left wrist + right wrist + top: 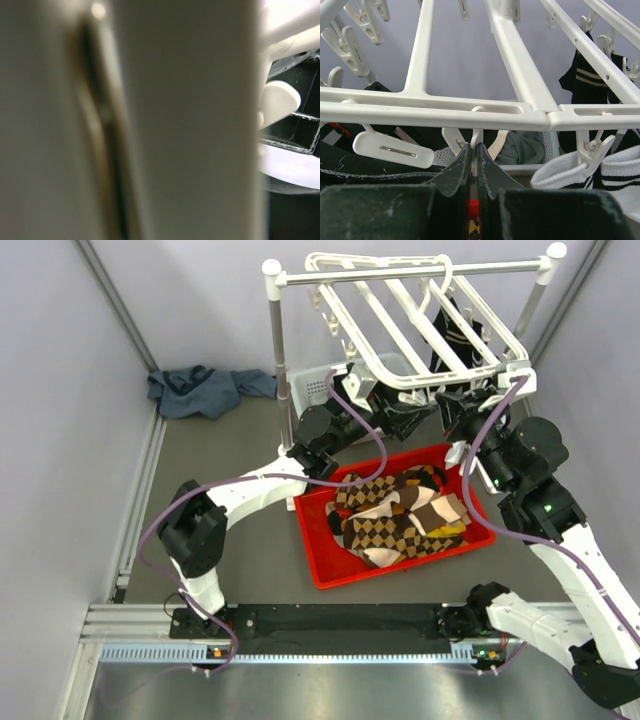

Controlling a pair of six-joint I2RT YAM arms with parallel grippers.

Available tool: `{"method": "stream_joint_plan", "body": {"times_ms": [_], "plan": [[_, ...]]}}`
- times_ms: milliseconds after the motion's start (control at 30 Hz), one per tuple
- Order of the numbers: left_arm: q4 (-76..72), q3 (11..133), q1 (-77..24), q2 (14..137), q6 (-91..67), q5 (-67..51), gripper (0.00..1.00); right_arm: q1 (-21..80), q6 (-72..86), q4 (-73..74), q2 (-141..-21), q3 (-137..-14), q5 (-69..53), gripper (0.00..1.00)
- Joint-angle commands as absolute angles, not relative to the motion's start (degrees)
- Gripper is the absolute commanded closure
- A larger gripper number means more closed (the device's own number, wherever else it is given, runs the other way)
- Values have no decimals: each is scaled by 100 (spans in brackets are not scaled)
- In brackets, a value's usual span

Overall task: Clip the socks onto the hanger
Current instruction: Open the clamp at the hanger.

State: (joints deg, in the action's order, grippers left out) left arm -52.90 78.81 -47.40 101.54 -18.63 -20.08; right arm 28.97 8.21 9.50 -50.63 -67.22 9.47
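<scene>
Right now both arms reach up under the near edge of the hanger (440,380), which hangs tilted from the rod of a white-post rack (400,277).

The right hand (474,150) is closed just below the hanger's front bar. Its fingertips sit at a small clip stem.

For the left hand (400,418) I cannot tell open or closed. Its own camera is filled by blurred white plastic (175,120) pressed up close.

Socks lie heaped in a red tray (330,575) on the counter (230,440), below and between the arms.

Crowding the right hand:
- A loose white clip (392,149) dangles just to its left.
- White striped socks (560,175) are clipped just to its right.
- A black striped sock (585,75) hangs further back.

A white basket (320,380) stands behind the rack, and a blue cloth (205,390) lies back left, well apart.
</scene>
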Motion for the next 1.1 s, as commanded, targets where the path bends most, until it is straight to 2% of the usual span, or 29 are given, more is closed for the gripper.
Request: {"method": "stream_joint_plan", "body": {"times_ms": [0,167,500,533,633,667,733,767,867,1067], "plan": [[-5599,8209,-4799,10283,-2021,-2197,34,2848,923,940,-4975,-6935,774,100],[-5704,8297,-4808,10380,-2136,-2276,42,2795,1010,914,-4966,-6891,677,100],[-5915,8350,-4808,10529,-2311,-2400,74,2522,1345,984,-4975,-6820,369,100],[-5915,8315,-4816,10521,-2303,-2382,79,2522,1353,1002,-4966,-6838,369,98],[-5889,8166,-4825,10450,-2180,-2215,87,2522,1380,1168,-4913,-6960,369,82],[-5863,8122,-4834,10407,-2093,-2154,90,2531,1397,1299,-4878,-6987,369,72],[-5697,8043,-4860,10363,-1961,-1987,93,2531,1380,1414,-4834,-7075,378,62],[-5634,8033,-4886,10328,-1829,-1917,95,2523,1362,1441,-4817,-7084,387,54],[-5319,8024,-5001,10266,-1470,-1653,97,2523,1248,1459,-4764,-7137,457,48],[-4887,8042,-5291,10160,-792,-1012,100,2523,976,1345,-4939,-7365,668,44]]}}
